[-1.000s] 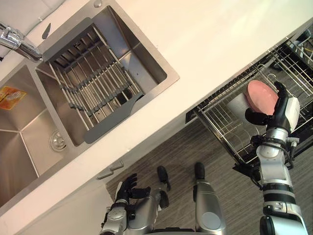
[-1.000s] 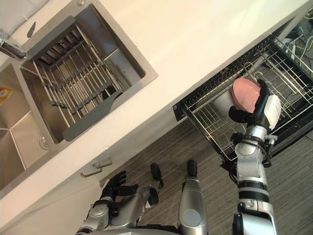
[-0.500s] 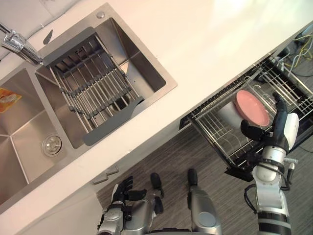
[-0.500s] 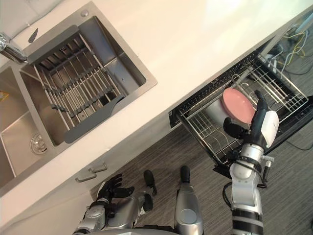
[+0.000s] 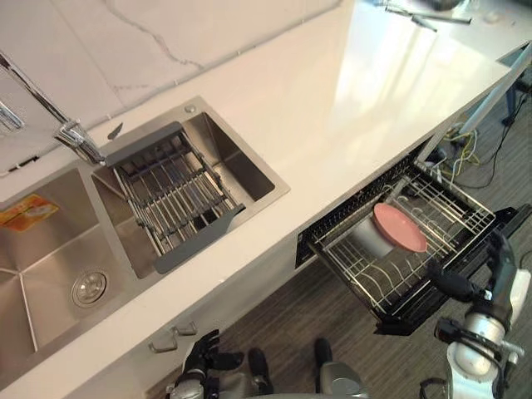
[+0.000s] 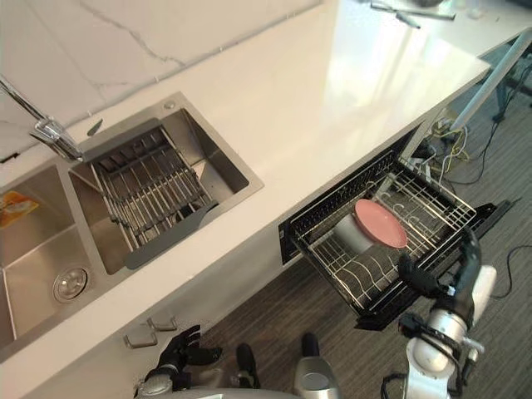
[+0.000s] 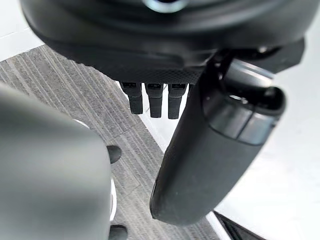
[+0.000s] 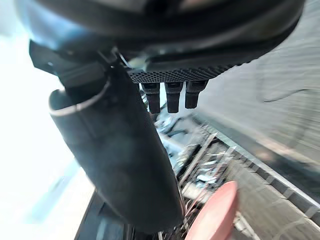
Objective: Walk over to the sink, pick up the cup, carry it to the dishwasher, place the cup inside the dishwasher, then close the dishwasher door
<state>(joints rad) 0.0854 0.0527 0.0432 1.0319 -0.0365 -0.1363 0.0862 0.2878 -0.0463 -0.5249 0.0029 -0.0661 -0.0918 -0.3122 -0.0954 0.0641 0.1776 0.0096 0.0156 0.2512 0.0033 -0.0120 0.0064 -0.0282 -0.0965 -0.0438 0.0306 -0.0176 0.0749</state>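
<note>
- The right hand [image 5: 492, 287] is raised at the near outer corner of the pulled-out dishwasher rack [image 5: 359, 278]. Its fingers are straight and spread, its thumb sticks out towards the rack, and it holds nothing.
- The left hand [image 5: 202, 362] hangs low, well off to the right hand's left, close to the cabinet front. Its fingers are relaxed and it is empty.
- Just above the left hand, a metal drawer handle [image 5: 173, 339] sits on the cabinet front.
- The dishwasher door [image 5: 411, 320] is down and lies dark under the rack, just beside the right hand's thumb. Whether they touch cannot be told.
- The cup [image 5: 389, 233] lies on its side in the rack, a little beyond the right hand and to its left. It has a grey wall, and beside it is a round pink plate that is turned up and towards the hand. It is clear of the fingers.
- Past the rack's far end, cables [image 5: 465, 150] trail on the floor.
- The white counter [image 5: 332, 108] runs above the dishwasher, further out from the right hand.
- The steel sink [image 5: 50, 258] is set in the counter, far to the hand's left. A slatted drainer [image 5: 170, 195] spans one basin, and the tap [image 5: 75, 137] stands behind it.
</note>
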